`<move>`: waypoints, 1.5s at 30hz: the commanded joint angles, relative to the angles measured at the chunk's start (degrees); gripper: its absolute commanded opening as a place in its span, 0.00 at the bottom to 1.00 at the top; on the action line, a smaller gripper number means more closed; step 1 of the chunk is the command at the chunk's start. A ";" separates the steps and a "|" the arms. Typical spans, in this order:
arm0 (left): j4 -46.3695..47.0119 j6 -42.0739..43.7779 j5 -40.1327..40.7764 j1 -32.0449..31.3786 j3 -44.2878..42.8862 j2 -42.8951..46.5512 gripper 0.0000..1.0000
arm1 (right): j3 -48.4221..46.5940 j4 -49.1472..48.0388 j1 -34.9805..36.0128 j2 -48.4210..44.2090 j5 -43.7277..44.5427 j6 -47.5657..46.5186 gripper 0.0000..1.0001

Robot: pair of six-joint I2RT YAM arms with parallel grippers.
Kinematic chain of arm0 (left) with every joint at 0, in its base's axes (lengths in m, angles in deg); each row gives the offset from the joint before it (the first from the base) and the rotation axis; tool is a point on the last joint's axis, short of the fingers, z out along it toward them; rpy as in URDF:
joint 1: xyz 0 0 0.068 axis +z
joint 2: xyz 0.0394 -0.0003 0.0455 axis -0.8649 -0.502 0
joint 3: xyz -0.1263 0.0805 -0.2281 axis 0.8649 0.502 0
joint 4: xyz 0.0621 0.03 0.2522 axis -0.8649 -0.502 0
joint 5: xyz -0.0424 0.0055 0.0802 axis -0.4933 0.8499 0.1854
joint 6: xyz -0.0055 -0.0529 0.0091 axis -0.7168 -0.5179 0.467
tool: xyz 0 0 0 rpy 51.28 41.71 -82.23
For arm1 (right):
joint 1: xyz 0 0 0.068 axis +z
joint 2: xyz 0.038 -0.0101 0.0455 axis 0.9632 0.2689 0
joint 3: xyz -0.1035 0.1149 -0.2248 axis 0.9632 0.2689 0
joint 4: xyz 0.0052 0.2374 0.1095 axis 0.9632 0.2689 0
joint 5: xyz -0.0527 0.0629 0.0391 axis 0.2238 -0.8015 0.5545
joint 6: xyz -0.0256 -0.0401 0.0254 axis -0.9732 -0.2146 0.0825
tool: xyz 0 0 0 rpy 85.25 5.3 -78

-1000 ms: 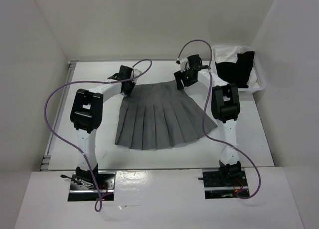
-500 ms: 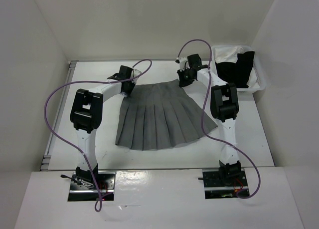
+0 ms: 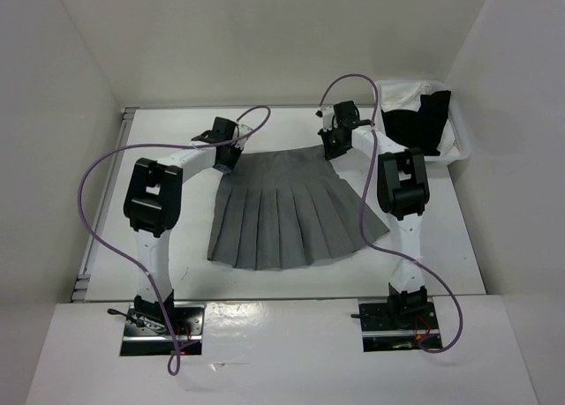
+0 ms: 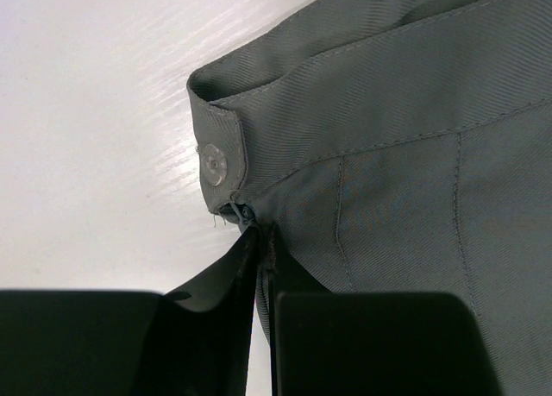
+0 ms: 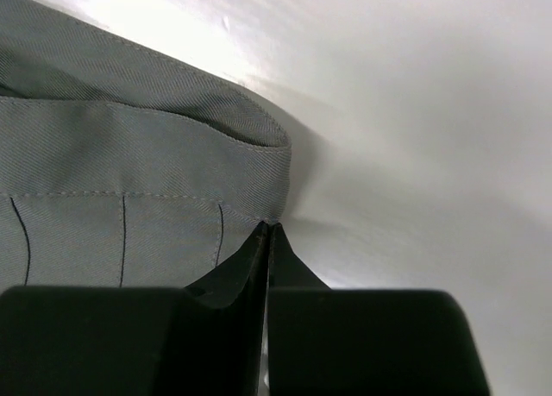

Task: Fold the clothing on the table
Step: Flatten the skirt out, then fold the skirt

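Across the middle of the large white flat tabletop (image 3: 291,127) lies a medium-grey pleated skirt (image 3: 282,211) of soft twill fabric, spread in a fan. Its long straight pleats run toward the arms' bases, the wavy hem is nearest them, and the narrow stitched waistband is at the far side.

At the waistband's left corner, the left wrist view shows a short tab with a small round clear snap and a bit of frayed thread beneath it. The left gripper (image 4: 261,232) is clamped on the cloth just below that tab, its dark fingers pressed together with only a thin seam of fabric between them. At the opposite corner, where the waistband curls over in a soft rounded fold, the right gripper (image 5: 266,228) has its fingertips drawn tight together on the skirt's side edge, just under the waistband.

Both white-and-black arms reach forward along either side of the skirt, with a purple cable (image 3: 97,184) looping off each. A thin metal rail (image 3: 106,202) runs along the table's left edge. At the far right corner sits a small white plastic basket (image 3: 459,145) holding a crumpled white garment (image 3: 397,96) and a black garment (image 3: 419,127). Plain white walls enclose the table.
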 commanded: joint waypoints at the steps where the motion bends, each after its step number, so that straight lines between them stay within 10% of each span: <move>1: -3.87 -0.94 -1.06 -0.02 1.94 1.63 0.12 | 3.91 -0.39 -0.91 -5.68 5.55 0.16 0.00; 21: -3.87 -1.47 -1.59 2.26 8.18 11.91 0.11 | 20.18 -2.07 -3.11 -22.03 9.25 0.16 0.12; 28: -4.40 -1.47 -0.97 2.26 7.13 14.38 0.35 | 20.18 -1.45 -3.11 -23.18 9.25 0.16 0.52; 35: -4.40 -1.47 -0.97 2.79 5.90 13.24 0.71 | 18.96 -1.45 -3.11 -23.18 7.41 0.16 0.56; 45: -2.73 -6.12 -7.38 6.83 2.47 7.53 0.69 | 11.40 -0.84 -3.11 -16.25 1.96 -0.37 0.55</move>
